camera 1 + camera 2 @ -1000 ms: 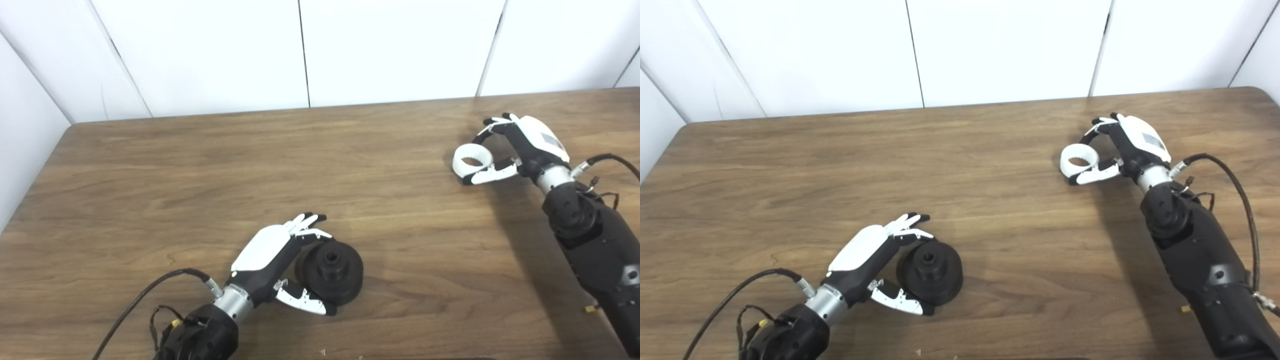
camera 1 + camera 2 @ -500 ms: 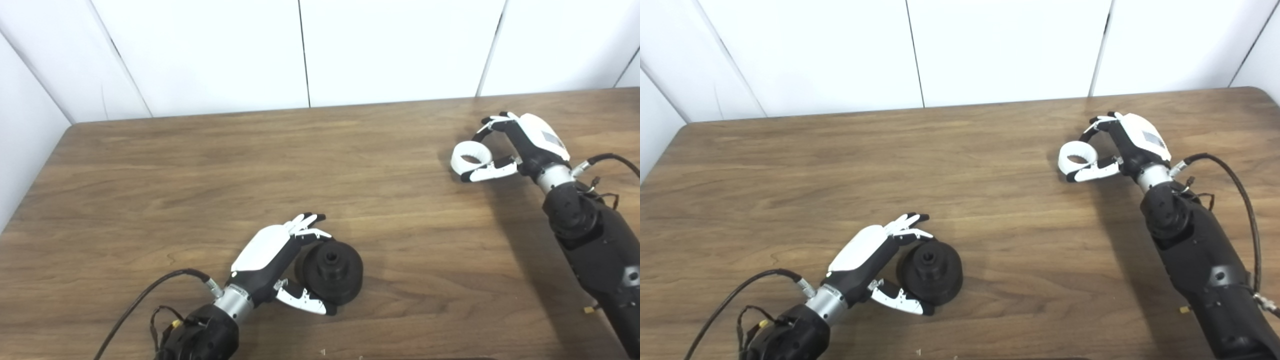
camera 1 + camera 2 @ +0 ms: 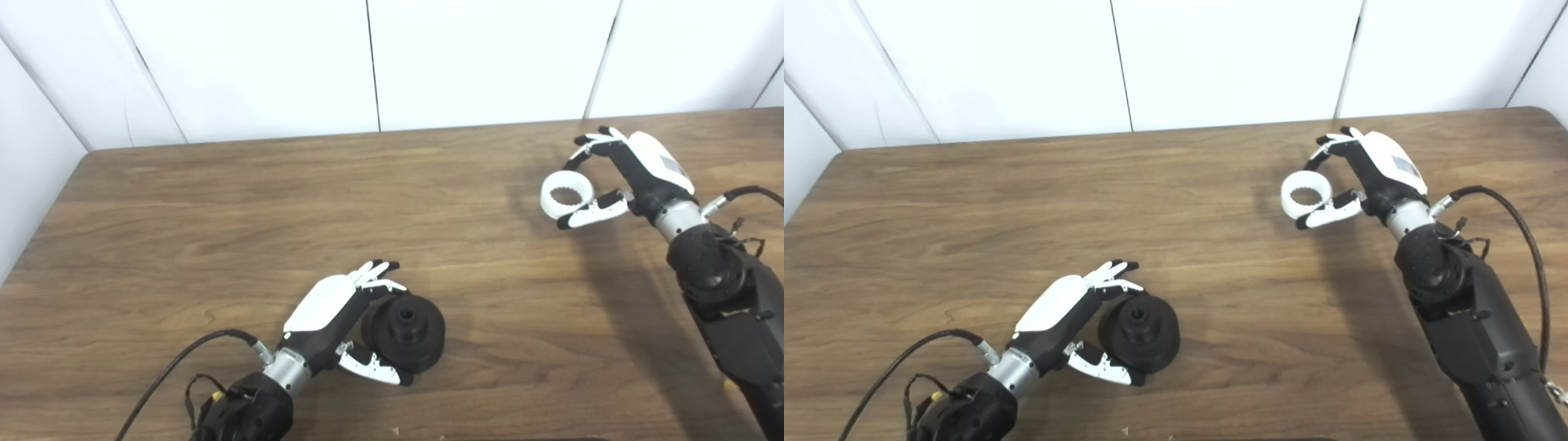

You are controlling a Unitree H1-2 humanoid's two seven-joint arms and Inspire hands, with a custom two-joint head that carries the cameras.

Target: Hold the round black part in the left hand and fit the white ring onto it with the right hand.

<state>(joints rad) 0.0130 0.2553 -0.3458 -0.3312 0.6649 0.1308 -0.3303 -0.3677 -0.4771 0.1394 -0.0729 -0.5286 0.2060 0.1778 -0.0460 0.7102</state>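
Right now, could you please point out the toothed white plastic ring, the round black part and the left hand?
white ring [image 3: 566,197], left eye view, on its near rim.
round black part [image 3: 405,331], left eye view, beside its centre hole.
left hand [image 3: 1058,307], right eye view, on its white back.

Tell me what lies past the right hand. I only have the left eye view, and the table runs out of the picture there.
Observer: The right eye view shows the wooden table ending in a rounded far right corner, a little beyond the right hand holding the white ring.
Operator: Good. I can see the left hand on the round black part. Where does the cable at the right wrist go?
Observer: The black cable arcs out from the wrist, swings wide of the forearm, and runs down beside it toward the lower right of the picture.
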